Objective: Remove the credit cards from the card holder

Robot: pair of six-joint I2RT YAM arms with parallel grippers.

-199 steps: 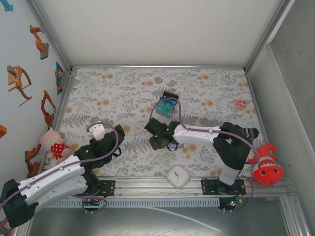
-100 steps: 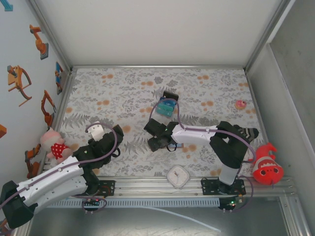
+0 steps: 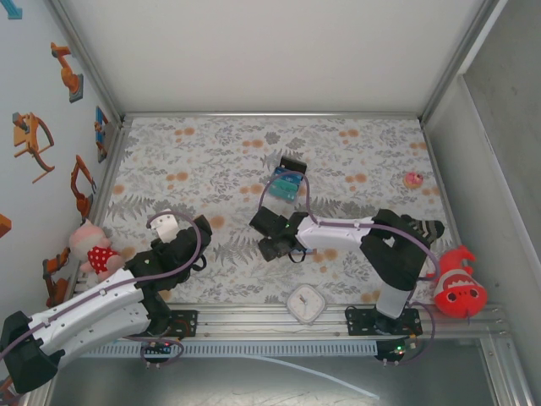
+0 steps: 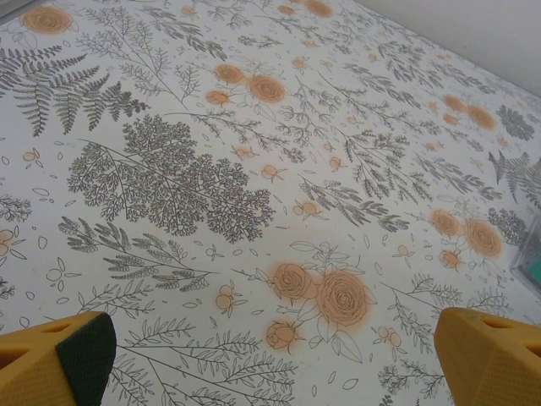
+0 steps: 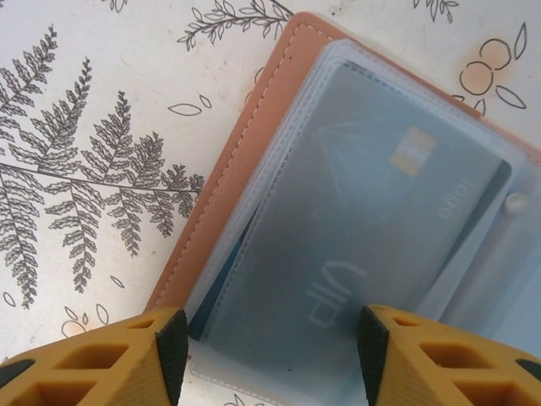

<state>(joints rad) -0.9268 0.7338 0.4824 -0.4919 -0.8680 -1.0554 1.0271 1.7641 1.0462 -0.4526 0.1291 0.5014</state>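
Terracotta-brown leather card holder (image 5: 221, 182) lies open on the floral tablecloth (image 5: 76, 101), mid-table; a pale blue credit card (image 5: 372, 211) shows through its clear sleeve (image 5: 254, 254); the right gripper (image 5: 269, 355) is poised at its near end, fingers partly spread, clasping nothing; the left gripper (image 4: 270, 359) stands wide, empty, well apart.

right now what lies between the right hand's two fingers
open terracotta-brown leather card holder, a grey-blue plastic credit card in its clear sleeve; right wrist view
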